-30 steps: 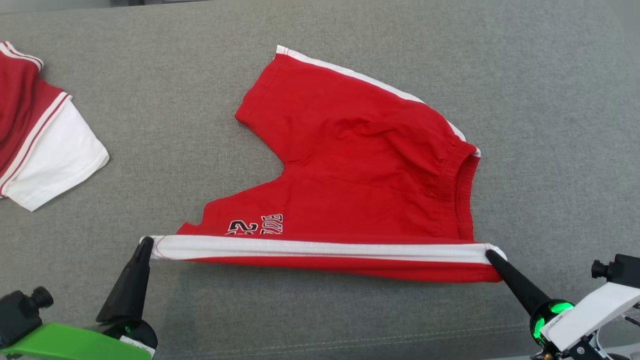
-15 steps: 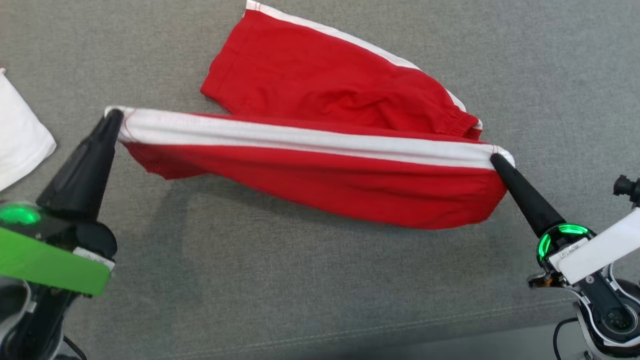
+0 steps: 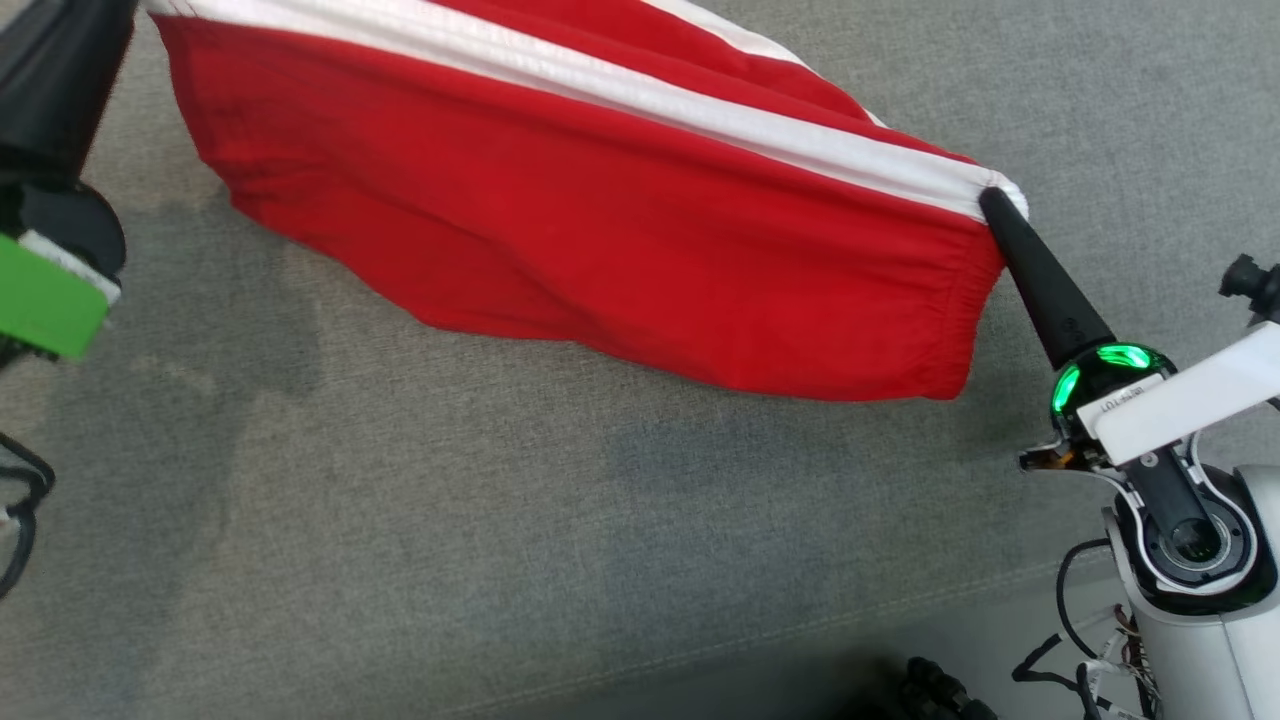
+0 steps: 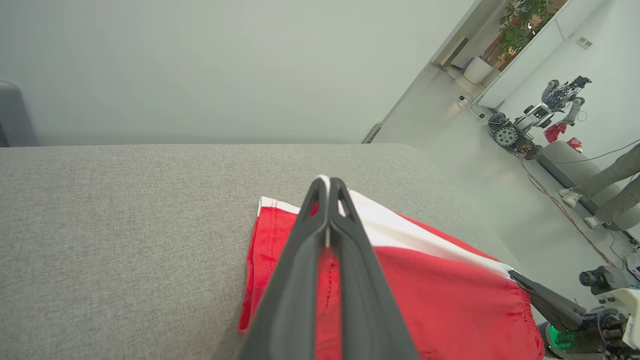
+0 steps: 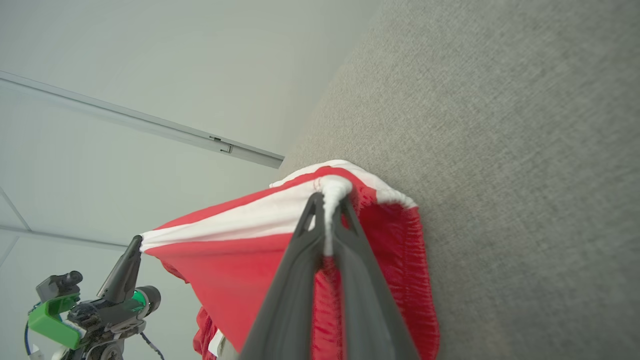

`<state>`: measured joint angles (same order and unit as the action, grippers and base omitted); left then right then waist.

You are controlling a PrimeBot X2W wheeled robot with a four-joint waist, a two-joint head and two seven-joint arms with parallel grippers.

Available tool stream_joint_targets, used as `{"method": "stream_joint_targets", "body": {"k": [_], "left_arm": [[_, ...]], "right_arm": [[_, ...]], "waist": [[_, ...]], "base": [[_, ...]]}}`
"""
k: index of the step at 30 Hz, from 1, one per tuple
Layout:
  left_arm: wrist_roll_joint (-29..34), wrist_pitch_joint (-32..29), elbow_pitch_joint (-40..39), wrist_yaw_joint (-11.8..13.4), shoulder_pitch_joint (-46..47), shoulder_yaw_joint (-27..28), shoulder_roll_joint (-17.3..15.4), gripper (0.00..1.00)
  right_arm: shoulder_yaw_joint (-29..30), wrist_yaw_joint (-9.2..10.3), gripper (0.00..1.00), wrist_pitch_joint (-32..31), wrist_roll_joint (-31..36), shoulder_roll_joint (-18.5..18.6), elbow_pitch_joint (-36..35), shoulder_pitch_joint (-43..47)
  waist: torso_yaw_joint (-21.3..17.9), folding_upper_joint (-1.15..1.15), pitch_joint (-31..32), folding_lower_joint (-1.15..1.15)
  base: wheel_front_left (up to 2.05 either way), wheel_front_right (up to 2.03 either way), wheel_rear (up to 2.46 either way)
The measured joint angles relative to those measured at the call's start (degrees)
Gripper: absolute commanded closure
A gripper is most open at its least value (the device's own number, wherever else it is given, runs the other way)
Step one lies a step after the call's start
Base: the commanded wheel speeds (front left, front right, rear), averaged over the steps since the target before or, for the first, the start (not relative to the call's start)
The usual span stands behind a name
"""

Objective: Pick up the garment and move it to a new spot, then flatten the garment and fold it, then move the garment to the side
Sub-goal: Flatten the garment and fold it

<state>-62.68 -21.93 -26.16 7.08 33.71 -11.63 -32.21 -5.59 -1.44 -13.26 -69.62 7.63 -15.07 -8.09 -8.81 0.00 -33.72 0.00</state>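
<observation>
The garment [image 3: 600, 220] is a pair of red shorts with a white side stripe, hanging stretched between both grippers above the grey cushion [image 3: 500, 560]. My left gripper [image 3: 118, 20] at the head view's top left is shut on the leg-hem end of the stripe; in the left wrist view its tips [image 4: 327, 184] pinch that corner of the garment [image 4: 440, 300]. My right gripper [image 3: 1000, 200] is shut on the waistband end, and its tips [image 5: 327, 197] clamp the bunched white stripe of the garment [image 5: 235, 265]. The lower red cloth sags toward the cushion.
The cushion's front seam [image 3: 700, 650] runs along the bottom, with cables [image 3: 1080, 640] by my base. Beyond the cushion's right end another robot [image 4: 540, 115] stands on the floor, and a person's legs [image 4: 610, 185] are at the far right.
Both grippers have raised the striped edge and carried it away from me over the far leg. The cloth now hangs above the cushion. The head camera has also shifted.
</observation>
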Motion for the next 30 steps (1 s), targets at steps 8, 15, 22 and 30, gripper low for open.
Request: {"method": "stream_joint_targets", "body": {"k": [8, 15, 22, 30], "left_arm": [[3.93, -6.23, 9.29, 0.0, 13.1, -2.81, 0.03, 1.0], [6.66, -8.99, 14.49, 0.0, 21.02, -5.77, 1.57, 1.0], [8.42, -10.38, 21.47, 0.0, 25.26, -7.76, 4.08, 1.0], [10.53, -10.78, 27.99, 0.04, 25.56, -10.02, 6.8, 1.0]], "right_arm": [[-2.81, -1.58, 1.0, 1.23, -0.01, -2.85, 3.85, -4.12], [-2.53, -2.34, 1.0, 3.58, 0.04, -3.3, 5.24, -8.39], [-4.95, -3.11, 1.0, 3.71, 1.21, -3.35, 6.89, -10.63], [-6.01, -3.6, 0.89, 4.98, 2.66, -3.44, 8.77, -11.51]], "waist": [[-3.88, 0.0, -4.31, 0.0], [-6.91, 0.0, -6.46, 0.0], [-8.8, 0.0, -8.23, 0.0], [-9.01, 0.0, -8.2, 0.0]], "base": [[0.0, 0.0, 0.0], [0.0, 0.0, 0.0], [0.0, 0.0, 0.0], [0.0, 0.0, 0.0]]}}
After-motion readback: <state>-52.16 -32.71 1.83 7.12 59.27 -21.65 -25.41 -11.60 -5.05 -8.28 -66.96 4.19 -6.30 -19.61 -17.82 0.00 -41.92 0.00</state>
